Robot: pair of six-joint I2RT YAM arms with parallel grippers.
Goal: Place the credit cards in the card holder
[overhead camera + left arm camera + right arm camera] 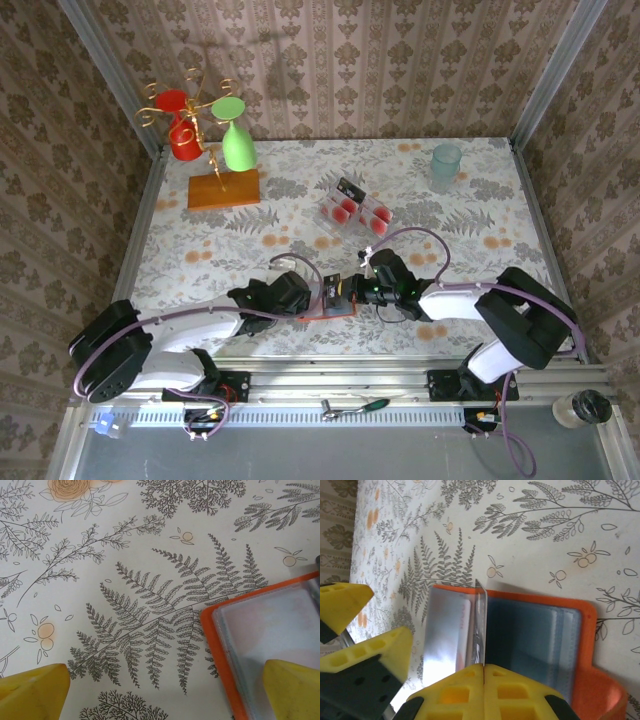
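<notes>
From the top camera I see the holder (332, 300) lying open on the table (200, 250), near the front edge, between the two arms. The left gripper (303, 295) meets it from the left side and the right gripper (353, 290) from the right side. The loose cards (350, 207) lie in a small pile further back, near the middle of the table, well apart from the holder. A cup (446, 163) stands at the back right, and a stand (210, 140) with a red and a green glass at the back left. On the left wrist camera the left gripper is wide open. One yellow finger (35, 692) is over the bare cloth and the other is over the clear sleeve of the holder, whose orange corner comes in from the right. I cannot tell if this finger touches the sleeve. On the right wrist camera the right gripper is fully closed. A thin sheet (480, 620) stands upright at the fold of the holder and goes down into the seam between the fingers. I see it edge-on, so I cannot tell if it is a card or a sleeve page. The holder lies flat, with a shiny page on the left and grey-blue pockets on the right.
</notes>
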